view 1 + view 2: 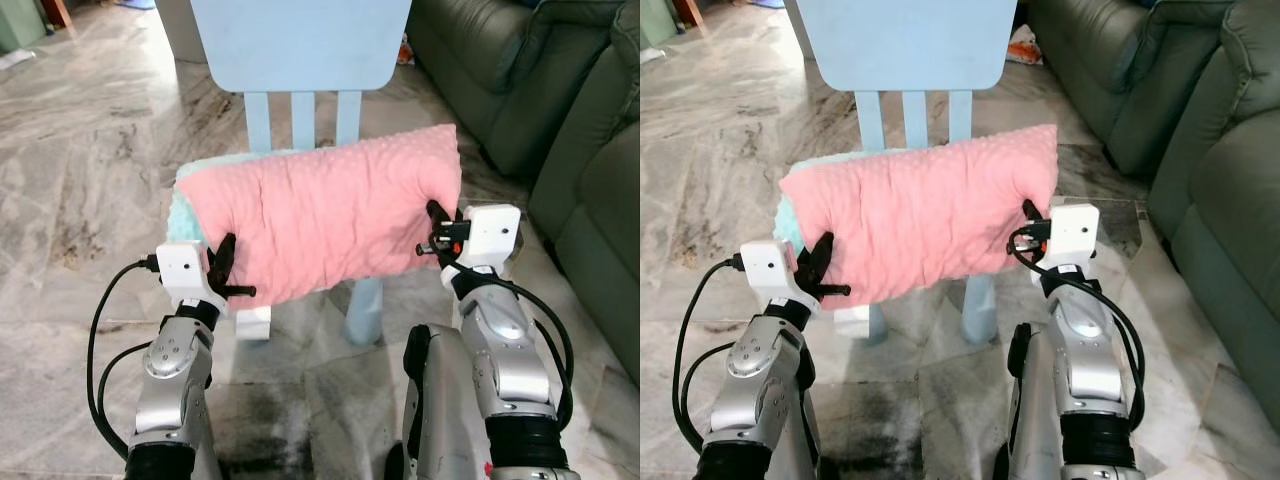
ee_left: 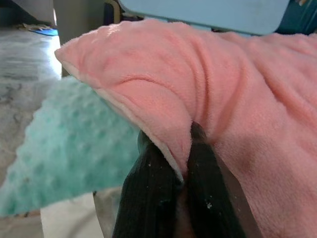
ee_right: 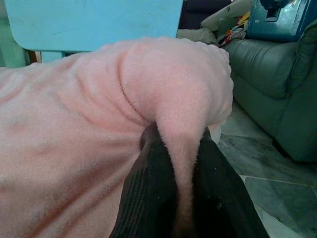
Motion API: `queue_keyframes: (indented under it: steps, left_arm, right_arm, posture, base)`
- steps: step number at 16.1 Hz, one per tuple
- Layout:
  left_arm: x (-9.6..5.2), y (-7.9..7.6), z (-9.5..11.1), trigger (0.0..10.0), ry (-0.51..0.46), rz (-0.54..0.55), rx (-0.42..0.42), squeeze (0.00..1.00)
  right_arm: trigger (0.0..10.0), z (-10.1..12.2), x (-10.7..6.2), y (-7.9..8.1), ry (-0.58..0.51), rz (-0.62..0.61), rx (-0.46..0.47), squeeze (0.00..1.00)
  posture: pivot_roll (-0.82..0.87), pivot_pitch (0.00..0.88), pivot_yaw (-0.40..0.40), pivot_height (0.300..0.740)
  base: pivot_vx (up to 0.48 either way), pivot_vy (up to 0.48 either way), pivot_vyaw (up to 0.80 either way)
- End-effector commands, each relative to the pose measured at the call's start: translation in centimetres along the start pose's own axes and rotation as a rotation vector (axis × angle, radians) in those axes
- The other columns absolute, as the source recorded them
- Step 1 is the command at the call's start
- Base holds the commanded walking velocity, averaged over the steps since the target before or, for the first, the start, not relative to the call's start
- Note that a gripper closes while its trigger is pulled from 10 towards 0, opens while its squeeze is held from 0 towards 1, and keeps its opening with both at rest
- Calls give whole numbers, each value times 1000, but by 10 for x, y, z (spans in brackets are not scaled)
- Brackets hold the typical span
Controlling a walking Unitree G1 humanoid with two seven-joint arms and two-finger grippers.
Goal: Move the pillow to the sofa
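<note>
One pink pillow [image 1: 325, 215], rectangular, plush, its surface covered in small raised dots, hangs in the air between the robot's two grippers, in front of a pale blue chair [image 1: 300, 45]. The left gripper [image 1: 228, 268] pinches the pillow's left edge; in the left wrist view its two black fingers [image 2: 148, 198] are pressed together on a fold of the soft fabric. The right gripper [image 1: 437, 232] pinches the pillow's right edge, its jaws closed around a bunched ridge of pink fleece, seen close in the right wrist view.

Behind and under the pillow's left end, a second cushion [image 2: 69, 153], mint green with the same dotted texture, lies on the chair seat. The chair has a flat rounded backrest, three upright slats beneath it, and pale blue legs.

To the robot's right stands a dark green sofa [image 1: 560, 110] with smooth, leather-like, puffy cushions, well apart from the pillow. The floor [image 1: 80, 160] is polished grey-brown marble with veined tiles. Both silver arms carry black cables.
</note>
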State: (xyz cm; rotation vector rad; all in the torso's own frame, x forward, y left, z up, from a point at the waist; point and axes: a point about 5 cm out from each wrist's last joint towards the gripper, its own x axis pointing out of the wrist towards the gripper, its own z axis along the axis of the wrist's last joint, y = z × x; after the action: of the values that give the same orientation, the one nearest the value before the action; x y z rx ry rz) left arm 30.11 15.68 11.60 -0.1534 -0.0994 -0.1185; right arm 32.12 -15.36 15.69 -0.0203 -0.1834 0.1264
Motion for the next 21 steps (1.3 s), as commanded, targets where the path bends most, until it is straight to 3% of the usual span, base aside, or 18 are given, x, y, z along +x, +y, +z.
queue_keyframes:
  steps: [1,5,21]
  left_arm:
    - [7,0,11,10000,-33,3,19,0]
    - [9,-2,17,10000,-42,10,18,0]
    - [9,-15,7,10000,4,-34,-16,0]
  right_arm:
    - [10000,17,6,4,-57,12,-16,0]
    - [10000,26,10,6,-57,18,1,0]
    - [10000,28,7,8,-42,11,24,0]
  posture:
    - [-119,0,2,346]
    - [-116,0,-3,346]
    - [-130,0,4,359]
  base:
    - [0,0,0]
    - [0,0,0]
    - [0,0,0]
